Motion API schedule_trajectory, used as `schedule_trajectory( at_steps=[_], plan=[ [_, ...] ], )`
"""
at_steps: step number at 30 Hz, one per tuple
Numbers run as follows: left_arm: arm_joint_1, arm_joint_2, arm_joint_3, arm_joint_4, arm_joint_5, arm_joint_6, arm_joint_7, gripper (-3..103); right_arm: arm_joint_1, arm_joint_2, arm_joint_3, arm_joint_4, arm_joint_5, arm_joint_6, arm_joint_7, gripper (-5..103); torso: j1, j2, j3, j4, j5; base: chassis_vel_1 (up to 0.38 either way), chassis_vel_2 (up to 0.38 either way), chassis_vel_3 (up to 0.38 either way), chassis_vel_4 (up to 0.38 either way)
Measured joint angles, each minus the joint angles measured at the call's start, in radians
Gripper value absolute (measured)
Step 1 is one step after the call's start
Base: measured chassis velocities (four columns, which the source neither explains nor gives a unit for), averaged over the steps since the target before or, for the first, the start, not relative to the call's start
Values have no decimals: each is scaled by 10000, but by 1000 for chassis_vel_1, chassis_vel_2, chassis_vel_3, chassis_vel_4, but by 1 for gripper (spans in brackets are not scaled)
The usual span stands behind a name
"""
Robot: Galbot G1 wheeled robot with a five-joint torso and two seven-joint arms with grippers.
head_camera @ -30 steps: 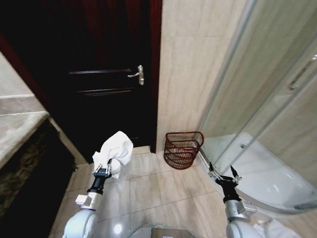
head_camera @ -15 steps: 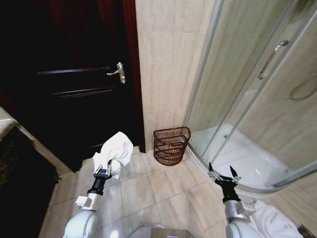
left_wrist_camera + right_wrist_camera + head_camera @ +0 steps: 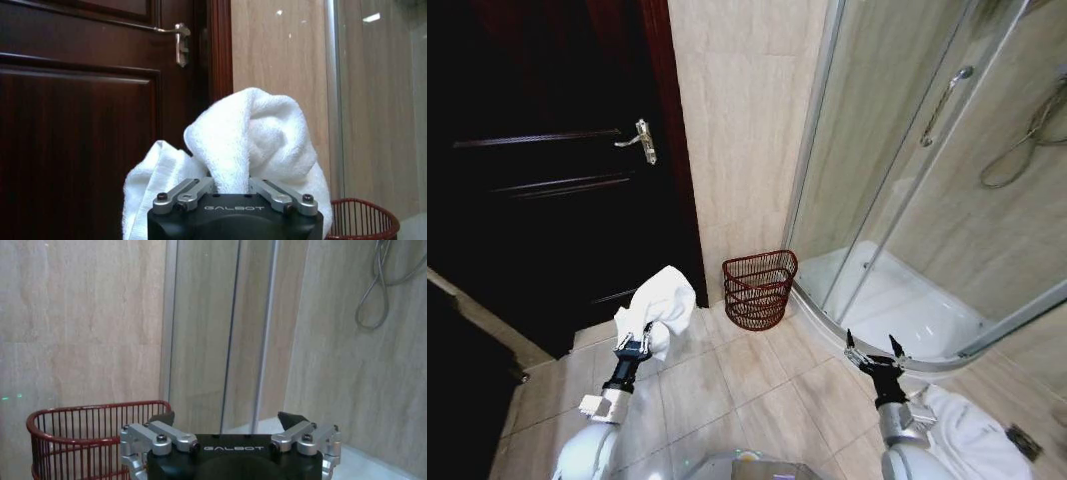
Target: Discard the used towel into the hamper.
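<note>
2 grippers are recorded.

Left gripper [image 3: 634, 346]: raised in front of the robot, fingers clamped on the white towel [image 3: 659, 307], which is bunched into a soft lump standing above the jaws, one fold hanging to the side; terry texture is seen in the left wrist view [image 3: 247, 145].

Right gripper [image 3: 874, 355]: held low at the robot's right, jaws spread, nothing between them.

Hamper [image 3: 758, 289]: 1 small round reddish-brown wire basket, upright on the tiled floor, ahead of the left gripper and off to its right, well apart from it. It is set against the beige wall, between the dark door [image 3: 547, 190] and the glass shower enclosure [image 3: 897, 180]. No contents can be made out.

Step in hand, as judged: carrying the towel toward the hamper; discard not yet done.

Next move, as judged: the towel is to be brought directly above the open rim, then released.
</note>
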Motion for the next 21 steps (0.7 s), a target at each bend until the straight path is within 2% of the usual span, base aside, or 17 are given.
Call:
schedule_trajectory(
  at_steps=[7, 21],
  plan=[
    [-94, 60, 90, 61, -35, -97, 381, 11, 21, 0, -6, -39, 62, 45, 38, 100, 7, 28, 15, -1, 0, -9, 6, 9, -6],
    [-284, 19, 119, 143, -48, -36, 390, 11, -186, 0, 26, -13, 98, 326, 34, 100, 35, 77, 46, -1, 1, -71, 80, 86, -84]
  ],
)
